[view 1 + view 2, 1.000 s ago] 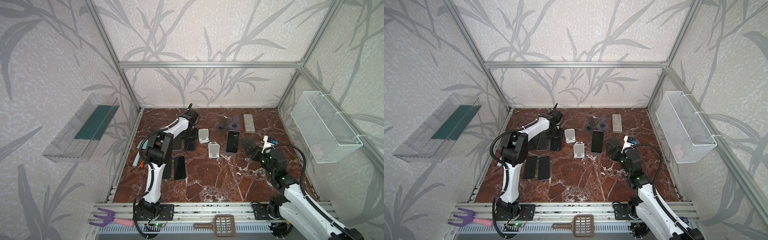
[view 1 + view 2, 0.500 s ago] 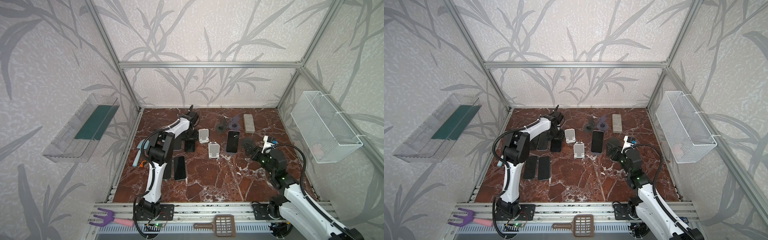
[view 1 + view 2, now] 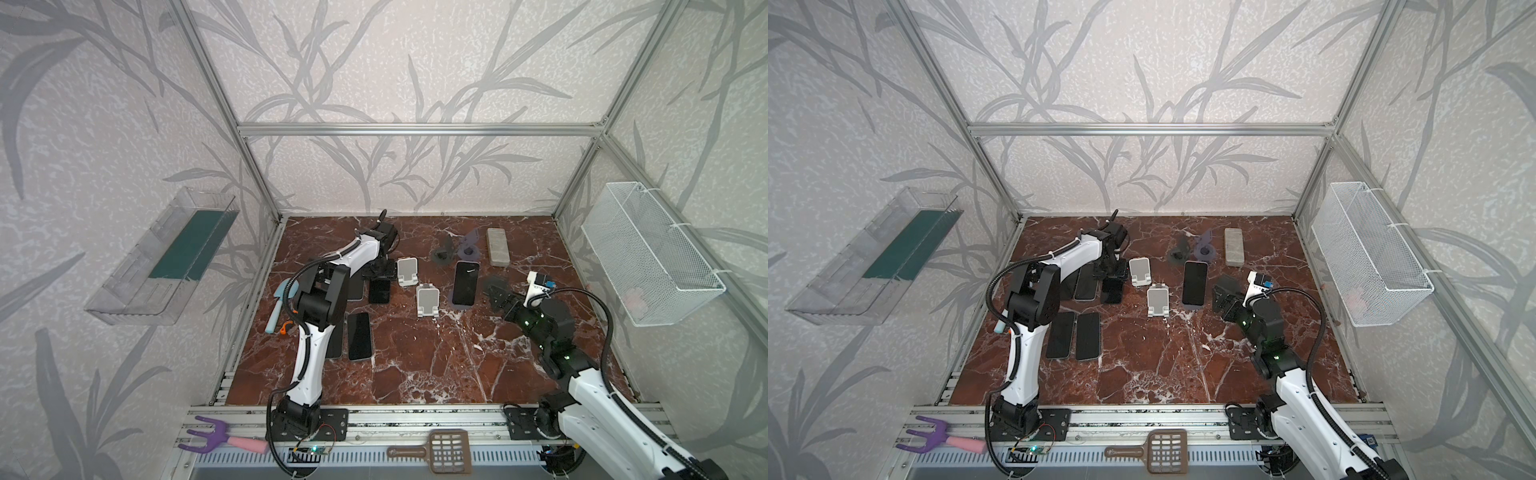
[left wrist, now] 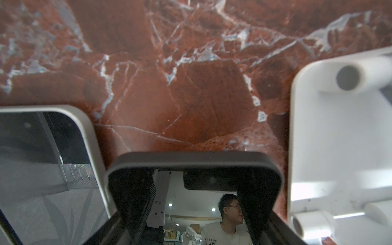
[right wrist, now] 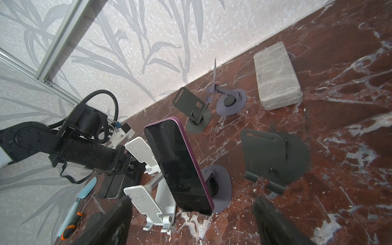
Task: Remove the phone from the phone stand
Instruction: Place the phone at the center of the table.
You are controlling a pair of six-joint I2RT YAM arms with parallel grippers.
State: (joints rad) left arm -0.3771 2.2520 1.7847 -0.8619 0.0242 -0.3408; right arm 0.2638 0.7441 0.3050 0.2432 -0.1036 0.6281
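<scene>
Left hand (image 3: 379, 272): low over the worktop (image 3: 415, 365), fingers on either side of one end of a black phone (image 4: 191, 161) that lies flat. I cannot tell whether they pinch it or have let go.
Beside it: an empty white stand (image 4: 339, 137) just beside the black phone, and a silver-edged phone (image 4: 42, 159) flat on its other side.
Right hand (image 3: 500, 296): jaws spread wide with nothing between them, facing the purple-cased phone (image 5: 178, 167), near but apart.
Task's thing: the purple-cased phone leans tilted on the purple round-base stand (image 5: 222, 184).
Further out: a second white stand (image 5: 146, 203) and three dark stands (image 5: 273, 159) carry nothing.
Progress: by my reading the black phone is already off its stand. The purple-cased phone seems the only one left to lift, with no grasp begun.
Change: very little. Both arms stay where they were a second ago, and the purple-cased phone has not moved.
</scene>
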